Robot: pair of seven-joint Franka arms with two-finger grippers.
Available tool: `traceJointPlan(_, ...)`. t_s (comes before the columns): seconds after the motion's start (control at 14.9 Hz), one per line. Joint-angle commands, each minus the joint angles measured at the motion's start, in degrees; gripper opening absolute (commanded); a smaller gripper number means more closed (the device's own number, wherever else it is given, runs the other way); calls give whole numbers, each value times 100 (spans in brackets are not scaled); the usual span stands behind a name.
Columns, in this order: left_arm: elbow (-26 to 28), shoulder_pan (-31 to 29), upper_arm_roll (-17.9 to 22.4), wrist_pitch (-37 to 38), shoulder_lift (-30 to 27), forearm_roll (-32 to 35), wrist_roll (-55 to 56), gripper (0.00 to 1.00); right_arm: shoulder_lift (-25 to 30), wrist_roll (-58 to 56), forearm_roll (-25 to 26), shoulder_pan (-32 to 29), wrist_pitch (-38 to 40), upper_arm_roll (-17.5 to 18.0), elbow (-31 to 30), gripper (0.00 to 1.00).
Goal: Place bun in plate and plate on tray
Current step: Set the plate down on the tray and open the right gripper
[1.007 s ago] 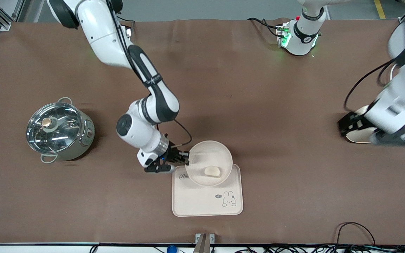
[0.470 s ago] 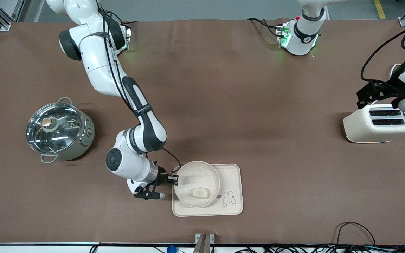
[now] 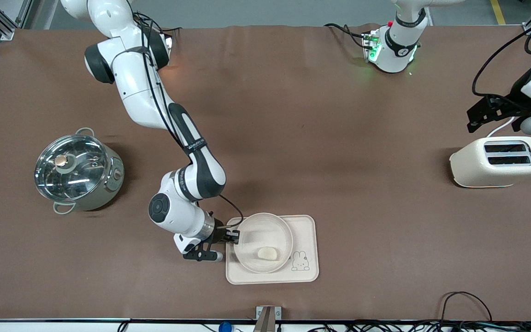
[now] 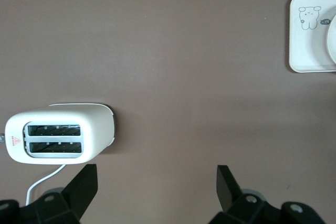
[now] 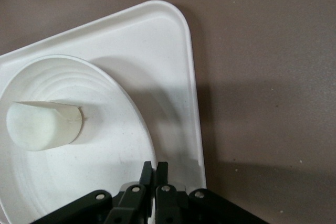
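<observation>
The round cream plate lies on the rabbit-printed tray, toward the right arm's end of it. The small cream bun lies in the plate. My right gripper is shut on the plate's rim at the side toward the right arm. In the right wrist view the gripper pinches the plate, with the bun inside and the tray beneath. My left gripper is open and empty, up over the table beside the toaster; its wrist view shows the gripper wide apart.
A cream toaster stands at the left arm's end of the table and shows in the left wrist view. A steel pot with a glass lid stands at the right arm's end. Cables lie along the edge nearest the camera.
The right gripper has brought the plate with the bun from over the tray's farther edge down onto the tray. The left arm has swung off the toaster toward its table end.
</observation>
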State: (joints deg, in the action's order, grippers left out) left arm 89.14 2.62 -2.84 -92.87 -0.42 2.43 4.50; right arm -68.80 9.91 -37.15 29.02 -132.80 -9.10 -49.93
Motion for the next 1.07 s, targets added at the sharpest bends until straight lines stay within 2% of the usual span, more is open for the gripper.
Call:
traceJointPlan(0.0, 86, 98, 118, 50, -72, -49, -152, 100, -107, 134, 68, -19, 9, -21, 230, 44)
traceJointPlan(0.13, 86, 107, 74, 59, -72, -40, -134, 100, 6, 125, 68, -46, 26, -4, 177, 66)
traceJointPlan(0.34, 77, 98, 74, 59, -72, -14, -143, 100, 173, 134, 164, 7, 70, 5, 11, 75)
traceJointPlan(0.4, 42, 89, 74, 59, -63, -23, -117, 100, 235, 151, 182, 33, 70, 23, -60, 82)
traceJointPlan(0.47, -37, 98, 82, 59, -20, -14, -90, 100, 270, 134, 165, 68, 79, 31, -226, 100)
traceJointPlan(0.67, -239, 63, 82, 59, 33, -31, -72, 100, 472, 116, 129, 218, 18, 93, -876, 100)
traceJointPlan(1.01, -257, 63, 82, 59, 130, -23, -151, 100, 683, 196, 85, 271, 17, 392, -1325, 100)
